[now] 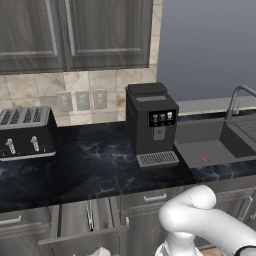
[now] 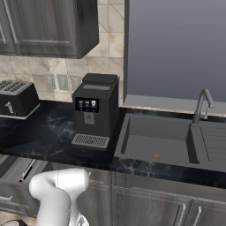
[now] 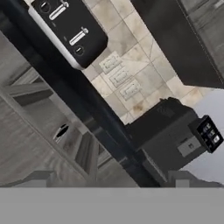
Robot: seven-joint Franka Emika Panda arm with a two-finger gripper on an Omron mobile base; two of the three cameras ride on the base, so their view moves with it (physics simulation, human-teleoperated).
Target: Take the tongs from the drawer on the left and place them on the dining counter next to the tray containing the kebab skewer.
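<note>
Drawer (image 1: 85,227) stands open, tongs (image 1: 90,215) inside — gripper jaws spread wide, empty; next, I judge, descend and grasp them.

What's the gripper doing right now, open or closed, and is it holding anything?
Gripper: open, jaws spread wide, holding nothing; the tongs lie in the open drawer.
</note>
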